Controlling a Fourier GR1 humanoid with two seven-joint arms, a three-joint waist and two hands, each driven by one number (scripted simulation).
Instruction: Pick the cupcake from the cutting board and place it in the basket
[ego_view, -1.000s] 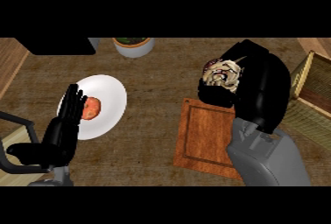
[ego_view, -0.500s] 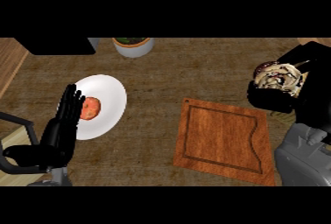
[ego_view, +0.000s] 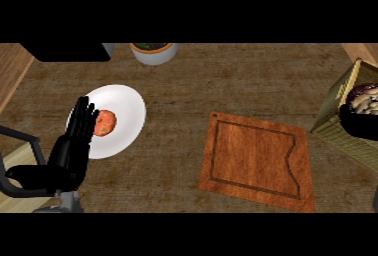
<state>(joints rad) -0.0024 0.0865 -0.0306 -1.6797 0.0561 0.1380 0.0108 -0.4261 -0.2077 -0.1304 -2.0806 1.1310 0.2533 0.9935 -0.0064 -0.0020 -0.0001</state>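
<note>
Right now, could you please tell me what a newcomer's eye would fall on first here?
The wooden cutting board lies bare, centre-right on the counter; at the right edge the right hand holds the cupcake at the basket. At the left, a white plate carries a reddish piece of food, with the open left hand resting at its edge.

No writing, label, brand, number or sign can be read here; the cutting board (ego_view: 255, 160), plate (ego_view: 127, 102) and basket (ego_view: 334, 117) show plain surfaces.
</note>
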